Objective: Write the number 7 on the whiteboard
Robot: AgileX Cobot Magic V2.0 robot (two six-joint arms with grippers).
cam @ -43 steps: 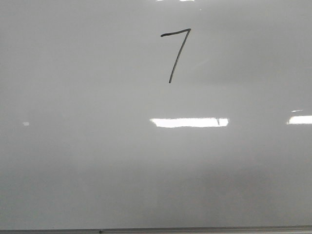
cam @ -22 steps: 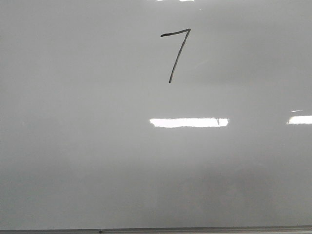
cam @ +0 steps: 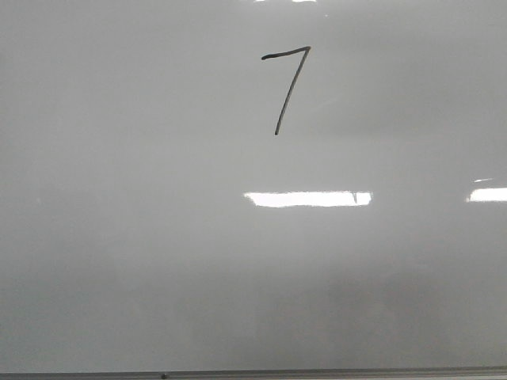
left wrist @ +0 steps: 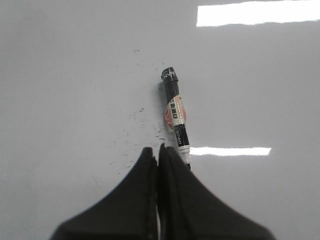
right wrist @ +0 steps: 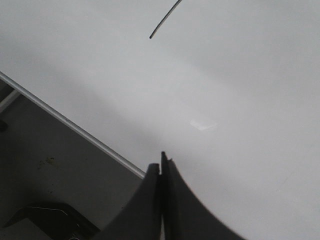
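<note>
A: Front: number 7 (cam: 287,89) drawn high on the whiteboard (cam: 142,261). Board likely stiff, slick.

B: Left wrist: left gripper (left wrist: 158,151) closed, empty; marker (left wrist: 175,115) lies just beyond. Probably light; grab mid-barrel.

A: Right wrist: right gripper (right wrist: 161,162) closed, empty, near frame edge (right wrist: 75,127). Nothing blocking.

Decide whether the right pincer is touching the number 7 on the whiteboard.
Apart. The right wrist view shows bare whiteboard between the shut right pincer and the stroke end of the number 7.
</note>
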